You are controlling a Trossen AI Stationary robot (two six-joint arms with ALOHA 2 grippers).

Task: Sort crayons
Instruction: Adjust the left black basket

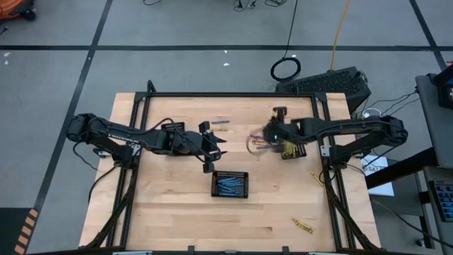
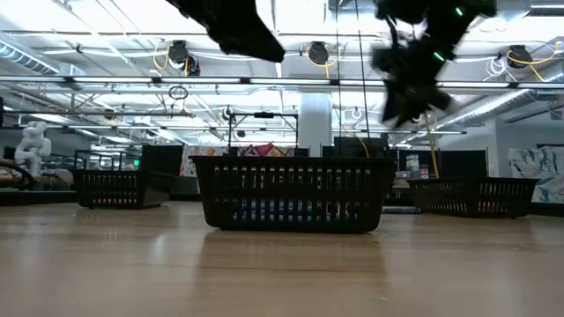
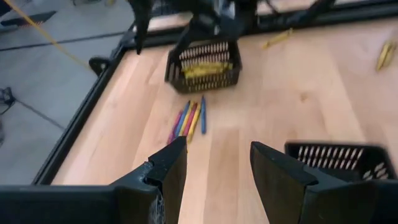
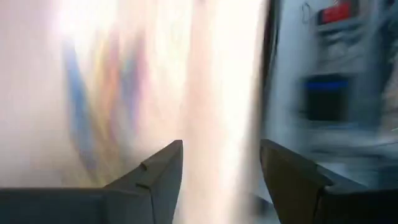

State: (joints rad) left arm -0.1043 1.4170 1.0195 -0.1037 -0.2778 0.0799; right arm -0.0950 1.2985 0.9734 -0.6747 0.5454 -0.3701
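Left gripper (image 1: 216, 150) is hanging just up and to the left of the blue-crayon tray (image 1: 230, 183) in the high view, fingers spread apart with nothing between them, so it's empty right now. Its wrist view shows the same wide gap.

That middle tray already has a bunch of blue crayons (image 1: 228, 185) lying in it, so that colour looks at least partly handled. Above the tray, toward the far edge of the table (image 1: 170, 212), a couple of loose crayons (image 1: 219, 122) sit on their own. The left wrist view also catches a small mixed bundle (image 3: 188, 120) (purple, blue, red, yellow) lying on the wood just in front of the yellow-crayon tray (image 3: 205, 65), so those aren't sorted yet.

Going right of the blue tray: the right gripper (image 1: 267, 137) is over a loose pile of crayons (image 1: 256, 144), up and to the right of it. Its wrist view is smeared, but the fingers show apart with nothing clearly held. Right beside it is the tray with yellows in it.

Further right and below the blue tray there are stray yellow ones (image 1: 303, 226) near the table's corner, plus another (image 1: 316, 176) by the frame.

My guess: roughly midway. Two colours started, several leftovers still loose.
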